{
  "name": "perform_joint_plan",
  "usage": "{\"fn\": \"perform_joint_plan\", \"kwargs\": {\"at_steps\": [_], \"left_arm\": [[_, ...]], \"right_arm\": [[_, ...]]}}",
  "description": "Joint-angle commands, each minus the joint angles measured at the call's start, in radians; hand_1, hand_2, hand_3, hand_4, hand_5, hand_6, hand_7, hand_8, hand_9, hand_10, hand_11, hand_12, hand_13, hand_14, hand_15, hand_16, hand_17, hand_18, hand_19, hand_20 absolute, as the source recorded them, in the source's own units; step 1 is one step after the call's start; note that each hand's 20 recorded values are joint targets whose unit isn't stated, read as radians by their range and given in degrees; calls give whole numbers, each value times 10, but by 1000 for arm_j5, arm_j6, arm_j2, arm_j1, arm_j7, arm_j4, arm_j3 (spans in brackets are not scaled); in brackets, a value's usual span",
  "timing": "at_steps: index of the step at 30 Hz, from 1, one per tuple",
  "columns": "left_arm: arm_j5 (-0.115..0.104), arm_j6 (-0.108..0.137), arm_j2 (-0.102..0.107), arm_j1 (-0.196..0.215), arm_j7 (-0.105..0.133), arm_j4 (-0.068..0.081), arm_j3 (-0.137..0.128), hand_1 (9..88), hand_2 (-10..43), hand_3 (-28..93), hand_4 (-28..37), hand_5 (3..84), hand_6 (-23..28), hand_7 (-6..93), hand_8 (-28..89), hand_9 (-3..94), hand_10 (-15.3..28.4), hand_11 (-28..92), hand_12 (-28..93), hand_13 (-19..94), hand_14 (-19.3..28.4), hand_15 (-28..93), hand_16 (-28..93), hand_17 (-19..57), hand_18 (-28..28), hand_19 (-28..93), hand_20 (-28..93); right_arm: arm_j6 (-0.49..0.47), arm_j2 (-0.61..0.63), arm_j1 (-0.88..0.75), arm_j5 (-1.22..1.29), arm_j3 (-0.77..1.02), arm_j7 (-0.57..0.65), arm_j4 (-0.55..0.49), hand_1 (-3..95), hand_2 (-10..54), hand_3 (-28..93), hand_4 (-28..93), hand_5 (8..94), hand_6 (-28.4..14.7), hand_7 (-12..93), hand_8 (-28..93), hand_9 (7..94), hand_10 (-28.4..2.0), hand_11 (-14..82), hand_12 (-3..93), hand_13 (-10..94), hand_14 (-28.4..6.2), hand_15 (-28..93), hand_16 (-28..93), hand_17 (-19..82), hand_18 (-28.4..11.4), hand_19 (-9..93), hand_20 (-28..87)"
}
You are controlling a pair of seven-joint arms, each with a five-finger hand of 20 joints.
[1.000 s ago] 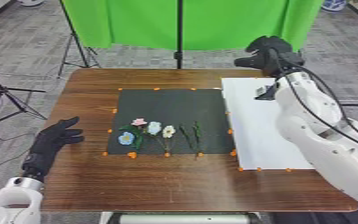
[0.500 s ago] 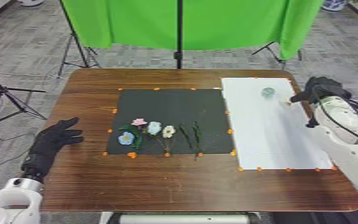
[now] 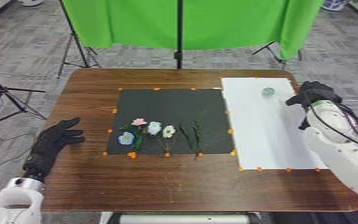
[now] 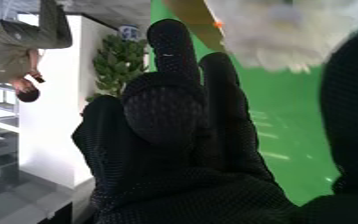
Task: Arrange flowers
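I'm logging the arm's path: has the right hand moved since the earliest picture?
Yes: nearer the robot and rightward. In the head view, the right hand appeared past the white sheet's far edge; now it is at the sheet's right edge.

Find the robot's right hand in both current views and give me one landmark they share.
Head view: the right hand is at the right, by the far part of the white sheet's right edge.
Right wrist view: close to the camera, its fingers in front of the green cloth.
Shared landmark: the green cloth, hanging beyond the table's far edge in the head view.
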Motion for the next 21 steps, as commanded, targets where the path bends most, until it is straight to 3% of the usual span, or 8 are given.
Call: {"fn": "perform_joint_plan", "kwargs": {"at_steps": [1, 5, 7, 10, 15, 21], "left_arm": [[5, -8, -14, -2, -8, 6, 10, 216, 183, 583, -283, 408, 45, 124, -63, 455, 149, 228, 126, 404, 204, 292, -18, 46, 148, 128, 157], [4, -8, -18, 0, -9, 7, 8, 216, 183, 583, -283, 409, 46, 123, -64, 455, 149, 228, 126, 403, 204, 292, -18, 46, 148, 128, 157], [4, -6, -19, 0, -10, 7, 8, 217, 183, 581, -283, 410, 46, 123, -64, 455, 149, 228, 126, 403, 204, 293, -18, 46, 148, 128, 157], [3, -3, -21, 7, -5, 3, 4, 218, 184, 578, -283, 409, 45, 123, -63, 455, 149, 228, 126, 404, 204, 292, -18, 46, 148, 128, 157], [4, -2, -19, 20, -4, -2, -7, 215, 185, 583, -283, 409, 45, 125, -65, 455, 149, 231, 126, 403, 205, 296, -19, 44, 149, 131, 157], [3, -7, -16, 25, -6, -4, -7, 216, 186, 581, -283, 409, 45, 126, -65, 455, 149, 232, 125, 403, 205, 297, -20, 44, 149, 131, 156]], "right_arm": [[120, -35, 11, 44, -51, -47, 56, 328, -95, 671, -135, 517, -6, 147, -76, 686, -152, 249, 274, 838, -49, 637, 358, 574, -166, 932, 568], [255, -41, 4, 14, -88, -81, 92, 436, -95, 675, -173, 566, 21, 200, -105, 731, -128, 244, 304, 860, -28, 640, 362, 595, -149, 932, 583], [311, -39, 7, -3, -107, -89, 102, 510, -95, 624, -187, 634, 30, 239, -10, 790, -105, 193, 374, 878, -18, 644, 361, 612, -143, 932, 597], [368, -15, 20, -37, -130, -104, 93, 557, -95, 610, -194, 735, 33, 261, 33, 847, -87, 176, 402, 896, -12, 646, 359, 629, -140, 932, 607], [442, 35, 35, -89, -96, -62, -38, 578, -95, 615, -198, 764, 23, 257, 37, 872, -79, 165, 419, 903, -9, 642, 363, 637, -141, 932, 612], [474, 38, 94, -35, -106, -112, -229, 577, -95, 616, -191, 770, 21, 252, 41, 877, -79, 151, 432, 902, -7, 640, 369, 637, -139, 932, 614]]}}
